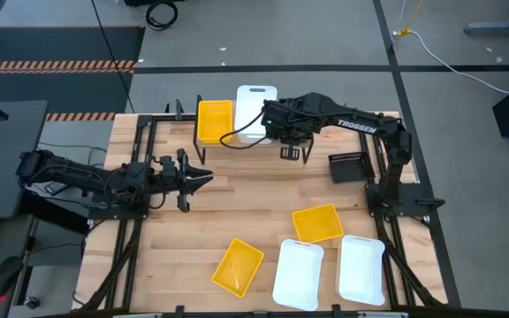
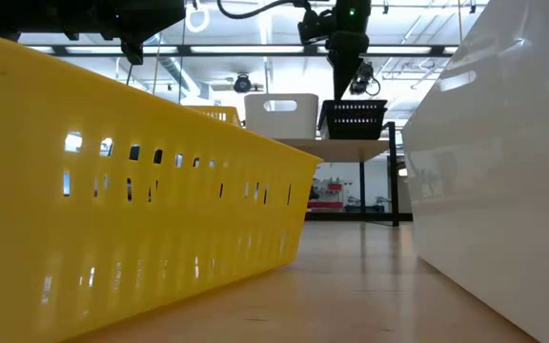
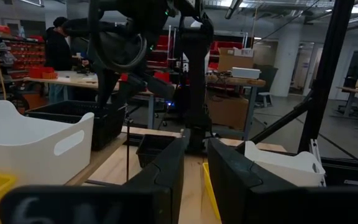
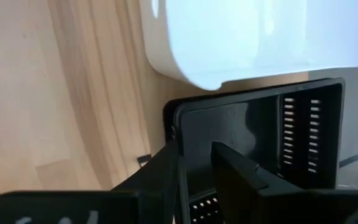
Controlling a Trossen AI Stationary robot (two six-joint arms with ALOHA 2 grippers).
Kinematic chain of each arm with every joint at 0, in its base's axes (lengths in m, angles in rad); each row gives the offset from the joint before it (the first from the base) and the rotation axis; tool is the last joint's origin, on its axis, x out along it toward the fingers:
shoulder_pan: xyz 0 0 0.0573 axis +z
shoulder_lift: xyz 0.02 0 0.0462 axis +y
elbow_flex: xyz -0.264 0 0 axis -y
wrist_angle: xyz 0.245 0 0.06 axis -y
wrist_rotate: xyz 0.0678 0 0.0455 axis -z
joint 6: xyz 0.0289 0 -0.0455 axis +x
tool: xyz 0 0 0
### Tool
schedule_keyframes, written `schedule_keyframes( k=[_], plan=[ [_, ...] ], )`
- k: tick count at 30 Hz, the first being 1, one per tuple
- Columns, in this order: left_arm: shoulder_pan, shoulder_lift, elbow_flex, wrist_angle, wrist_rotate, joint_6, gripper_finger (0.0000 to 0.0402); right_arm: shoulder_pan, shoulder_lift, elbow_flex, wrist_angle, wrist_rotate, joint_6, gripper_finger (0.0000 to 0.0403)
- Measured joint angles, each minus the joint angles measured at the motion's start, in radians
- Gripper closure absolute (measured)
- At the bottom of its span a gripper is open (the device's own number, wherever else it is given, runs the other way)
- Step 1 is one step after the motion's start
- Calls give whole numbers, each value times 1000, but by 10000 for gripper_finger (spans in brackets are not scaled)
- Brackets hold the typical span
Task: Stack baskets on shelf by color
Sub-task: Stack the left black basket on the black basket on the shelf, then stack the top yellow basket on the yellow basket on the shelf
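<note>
While the right gripper (image 4: 196, 147) hangs over the shelf (image 2: 351, 145), its fingers sit a little apart astride one wall of the black basket (image 4: 260, 137), one outside and one inside, with a sliver of gap showing. That basket rests on the shelf board, just beside the white basket (image 1: 256, 112), and the yellow basket (image 1: 215, 121) comes next along the row. White letters on the right arm read TROSSEN (image 1: 358, 126).

Over on the other side, the left gripper (image 1: 206, 179) hovers above bare bench (image 1: 254, 199), fingers slightly apart, nothing between them. The marking on its body is too blurred to read.

From above, the right arm hides most of the black basket. A second black basket (image 1: 347, 166) stands on the bench near the right arm's base. Towards the near edge lie two more yellow baskets (image 1: 316, 223) (image 1: 239, 266) and two white ones (image 1: 298, 273) (image 1: 361, 268). In the low view, one yellow and one white fill the sides, both cut off.

Pale wood planks make up the bench. Grey floor surrounds it, with a striped hazard strip (image 1: 51, 64). Beyond, a person (image 3: 58, 46) stands by worktables and red bins.
</note>
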Motion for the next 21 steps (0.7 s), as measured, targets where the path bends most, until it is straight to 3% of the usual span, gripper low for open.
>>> schedule_keyframes(
  k=[10,15,21],
  plan=[
    [0,0,0,0,0,2,324,22,-12,0,-24,7,8,300],
    [0,0,0,0,0,2,324,80,-14,54,-79,5,95,300],
    [0,0,0,1,0,-3,324,194,-15,76,-119,-137,265,300]
  ],
)
